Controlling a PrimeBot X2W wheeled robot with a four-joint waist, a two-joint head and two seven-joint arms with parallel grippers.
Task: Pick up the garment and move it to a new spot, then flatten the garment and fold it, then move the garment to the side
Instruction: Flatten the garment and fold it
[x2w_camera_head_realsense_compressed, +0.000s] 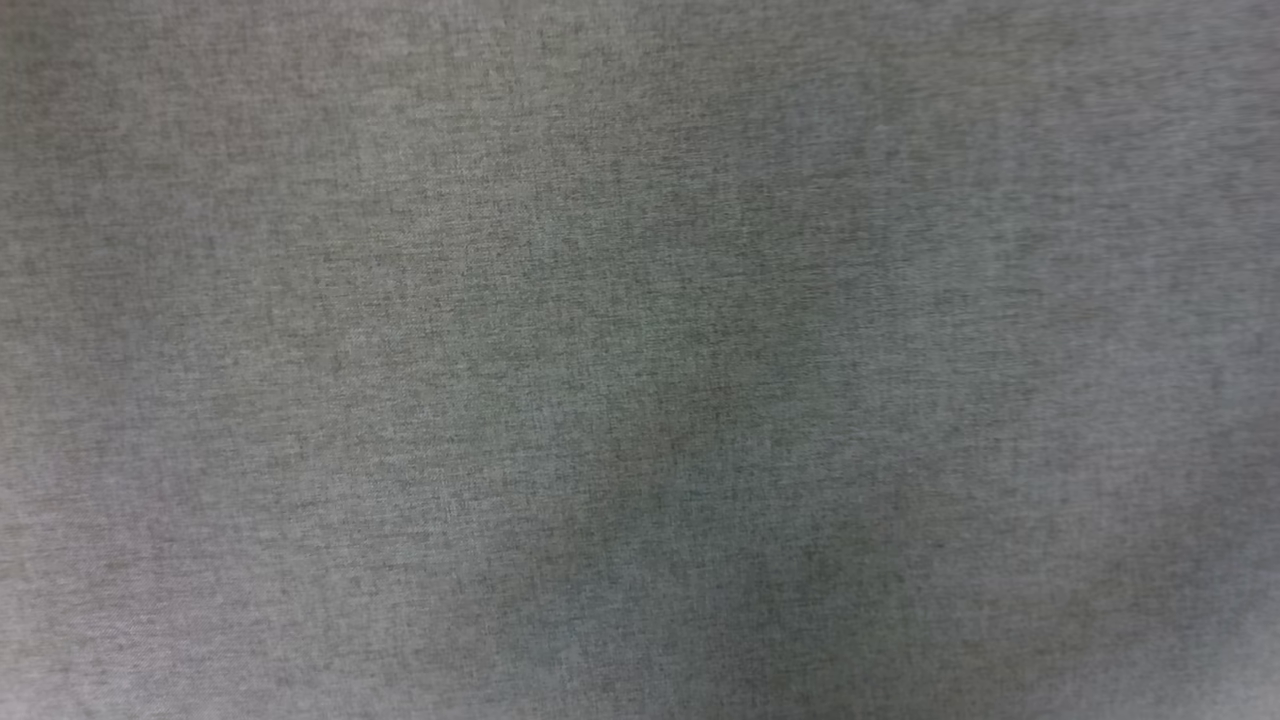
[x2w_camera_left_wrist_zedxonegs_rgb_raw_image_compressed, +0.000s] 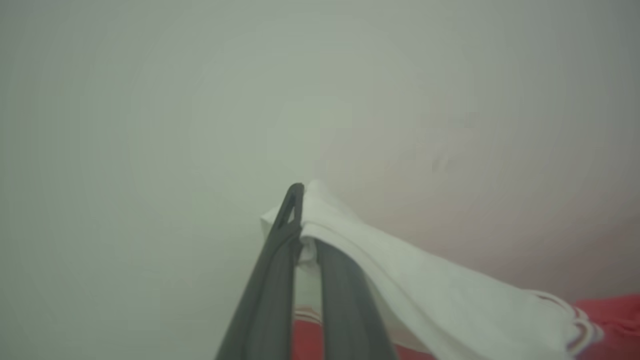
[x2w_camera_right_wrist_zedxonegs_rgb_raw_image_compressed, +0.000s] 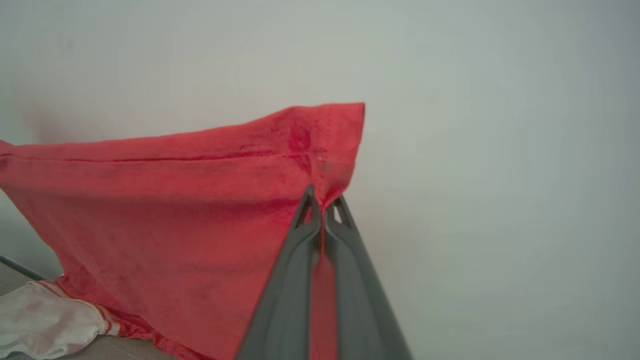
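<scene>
The garment is a red jersey with white sleeves and red-white striped trim. In the left wrist view my left gripper (x2w_camera_left_wrist_zedxonegs_rgb_raw_image_compressed: 300, 227) is shut on a white sleeve of the garment (x2w_camera_left_wrist_zedxonegs_rgb_raw_image_compressed: 425, 295), which drapes off to the lower right where the red body shows. In the right wrist view my right gripper (x2w_camera_right_wrist_zedxonegs_rgb_raw_image_compressed: 322, 212) is shut on a hemmed corner of the garment's red body (x2w_camera_right_wrist_zedxonegs_rgb_raw_image_compressed: 190, 210), which hangs stretched to the left. A white sleeve with striped trim (x2w_camera_right_wrist_zedxonegs_rgb_raw_image_compressed: 45, 317) lies low at the left, on a grey surface.
The head view looks down on a plain grey cloth surface (x2w_camera_head_realsense_compressed: 640, 360) with a soft dark shadow near its lower middle. Behind both grippers in the wrist views is a pale, featureless backdrop.
</scene>
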